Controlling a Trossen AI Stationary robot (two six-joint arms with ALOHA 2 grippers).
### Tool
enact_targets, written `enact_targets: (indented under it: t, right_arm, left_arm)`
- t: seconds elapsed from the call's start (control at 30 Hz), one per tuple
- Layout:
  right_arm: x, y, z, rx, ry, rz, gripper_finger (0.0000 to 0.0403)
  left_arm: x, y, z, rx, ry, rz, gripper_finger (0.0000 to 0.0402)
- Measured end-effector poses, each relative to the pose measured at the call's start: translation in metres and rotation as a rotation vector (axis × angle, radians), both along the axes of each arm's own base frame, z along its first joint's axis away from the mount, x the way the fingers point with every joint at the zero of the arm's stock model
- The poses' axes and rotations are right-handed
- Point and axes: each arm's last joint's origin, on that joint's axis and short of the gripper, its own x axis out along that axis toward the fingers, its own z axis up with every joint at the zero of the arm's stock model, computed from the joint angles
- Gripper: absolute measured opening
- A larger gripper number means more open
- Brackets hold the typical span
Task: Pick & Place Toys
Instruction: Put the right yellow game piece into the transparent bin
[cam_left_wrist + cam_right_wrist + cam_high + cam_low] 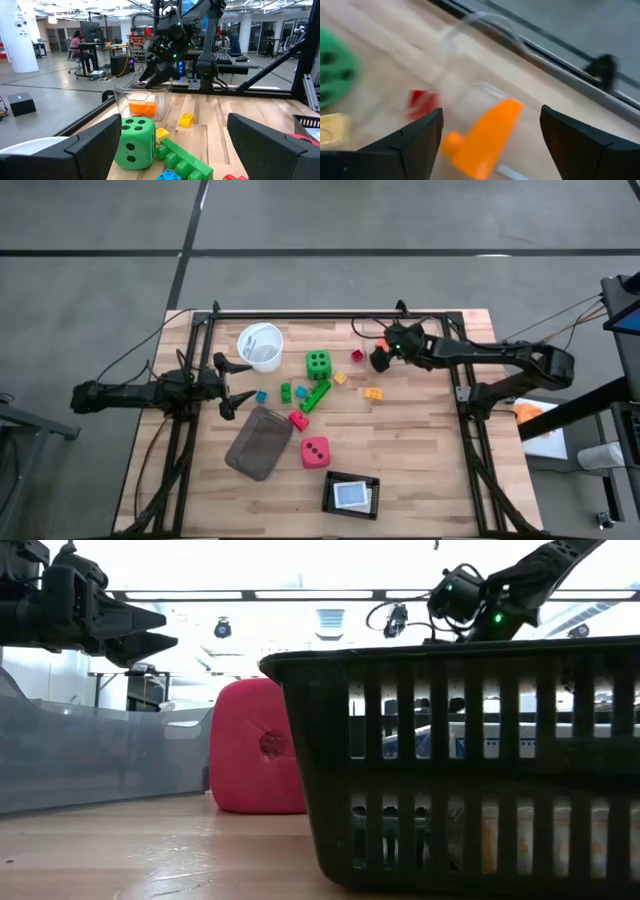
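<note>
My right gripper is open at the far right of the toys, just above a clear plastic box that holds an orange brick. Its fingers stand apart over the brick. My left gripper is open and empty at the left, beside the white cup. A green die, a long green brick, a pink-red die, a red brick, a yellow-orange brick and small blue, green, yellow and pink bricks lie on the table.
A grey tray lies at the centre left. A black slatted basket stands near the front edge and fills the low view. Dark frame rails run along the table's left, right and far sides.
</note>
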Motion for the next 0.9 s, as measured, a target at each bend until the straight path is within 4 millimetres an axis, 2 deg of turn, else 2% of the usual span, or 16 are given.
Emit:
enact_targets:
  t: [0.17,0.33,0.6,0.73,0.9]
  right_arm:
    - [0.005,0.021,0.01,0.058,-0.051,0.228,0.0325]
    - [0.013,0.056,0.016,0.063,-0.054,0.456,0.0326]
    - [0.022,0.106,0.006,0.06,0.028,0.693,0.0326]
    - [0.026,0.114,-0.008,0.081,0.097,0.724,0.0326]
    - [0.029,0.112,-0.028,0.112,0.229,0.708,0.0326]
  left_arm:
    - [0.0,0.0,0.0,0.0,0.003,0.0,0.0362]
    - [0.0,0.0,0.0,0.0,0.003,0.0,0.0362]
    - [0.0,0.0,0.0,0.003,0.003,0.0,0.0362]
    - [0.0,0.0,0.0,0.002,0.004,0.0,0.0362]
    - [0.0,0.0,0.0,0.002,0.003,0.0,0.0362]
